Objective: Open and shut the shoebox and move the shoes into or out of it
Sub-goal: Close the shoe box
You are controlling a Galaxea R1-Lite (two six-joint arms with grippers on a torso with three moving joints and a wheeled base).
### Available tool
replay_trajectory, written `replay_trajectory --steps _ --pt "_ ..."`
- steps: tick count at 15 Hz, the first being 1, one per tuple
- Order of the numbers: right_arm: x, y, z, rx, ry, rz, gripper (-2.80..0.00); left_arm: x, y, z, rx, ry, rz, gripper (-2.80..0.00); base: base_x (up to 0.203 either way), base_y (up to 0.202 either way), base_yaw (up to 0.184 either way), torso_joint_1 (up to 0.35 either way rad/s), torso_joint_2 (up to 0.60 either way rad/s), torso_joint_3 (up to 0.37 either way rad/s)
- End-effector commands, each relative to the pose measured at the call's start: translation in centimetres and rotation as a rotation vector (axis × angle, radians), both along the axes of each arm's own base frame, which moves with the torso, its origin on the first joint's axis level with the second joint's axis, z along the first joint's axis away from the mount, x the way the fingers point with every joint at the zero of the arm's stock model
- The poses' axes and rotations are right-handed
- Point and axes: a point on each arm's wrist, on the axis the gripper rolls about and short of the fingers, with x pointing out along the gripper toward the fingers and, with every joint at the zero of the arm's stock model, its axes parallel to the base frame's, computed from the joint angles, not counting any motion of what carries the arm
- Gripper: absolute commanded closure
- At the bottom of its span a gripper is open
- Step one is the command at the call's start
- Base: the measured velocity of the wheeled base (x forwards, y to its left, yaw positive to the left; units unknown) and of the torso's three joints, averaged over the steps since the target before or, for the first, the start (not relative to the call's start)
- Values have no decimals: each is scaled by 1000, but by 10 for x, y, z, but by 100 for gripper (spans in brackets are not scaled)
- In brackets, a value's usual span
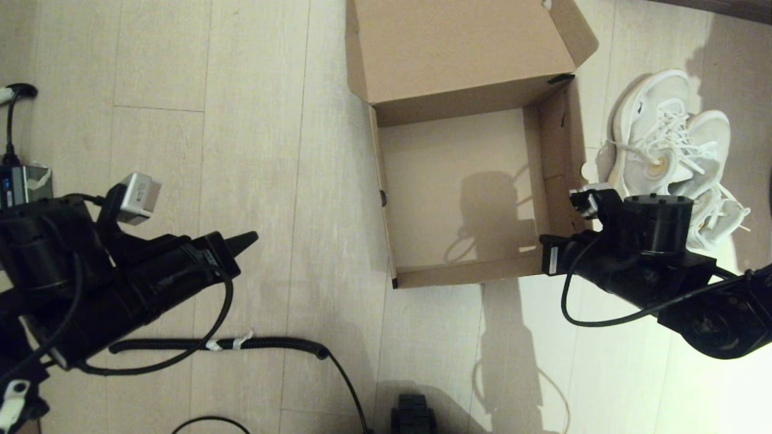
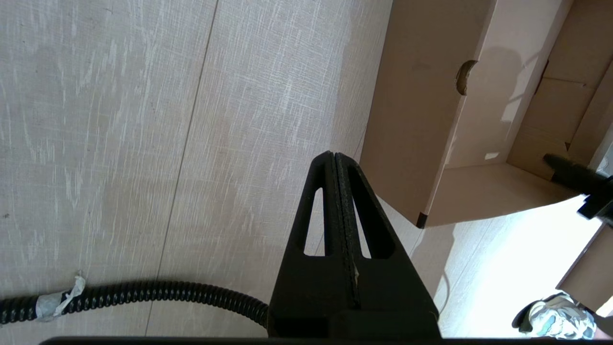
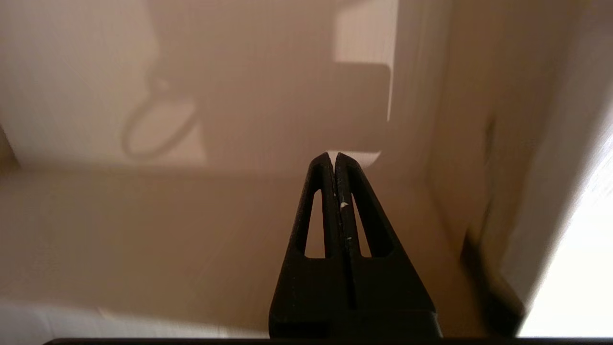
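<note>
A: Where are the shoes [image 1: 672, 154] noted?

B: Upper right of the head view, just beside the open, empty shoebox [image 1: 458, 181].

A: Nearer arm?

B: The right gripper [image 3: 334, 155], fingers pressed together, at the box's right wall; shoes lie just beyond. Left gripper [image 2: 334, 154], likewise closed, is parked far left.

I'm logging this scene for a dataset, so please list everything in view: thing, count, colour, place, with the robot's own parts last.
Open brown cardboard shoebox: one, brown, centre of the floor, lid flapped back, nothing inside.
White chunky-soled lace-up sneakers: two, off-white, on the floor outside the shoebox, on the robot's right.
Black ribbed cable: one, black with white tape, on the floor near the robot's left.
Pale wood-plank floor: one, beige, under everything.
Left hand: one, black, fingers together, above bare floor left of the shoebox.
Right hand: one, black, fingers together, at the shoebox's right wall.
</note>
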Motion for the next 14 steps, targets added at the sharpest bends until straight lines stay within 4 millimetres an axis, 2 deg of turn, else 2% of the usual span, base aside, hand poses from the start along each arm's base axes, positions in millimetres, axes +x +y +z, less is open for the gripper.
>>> replay_trajectory --steps 1,6,12,14 --pt "-3 6 -15 -17 50 21 0 0 0 1 -4 -5 0 0 0 0 0 0 0 0" --pt "-28 23 -39 -60 142 63 0 -3 1 2 -5 -12 0 0 0 0 0 0 0 0" --pt "-58 46 -54 -96 205 134 0 -7 2 0 -4 -3 0 0 0 0 0 0 0 0" --pt "-60 46 -55 -98 209 130 0 -7 2 0 -4 -3 0 0 0 0 0 0 0 0"
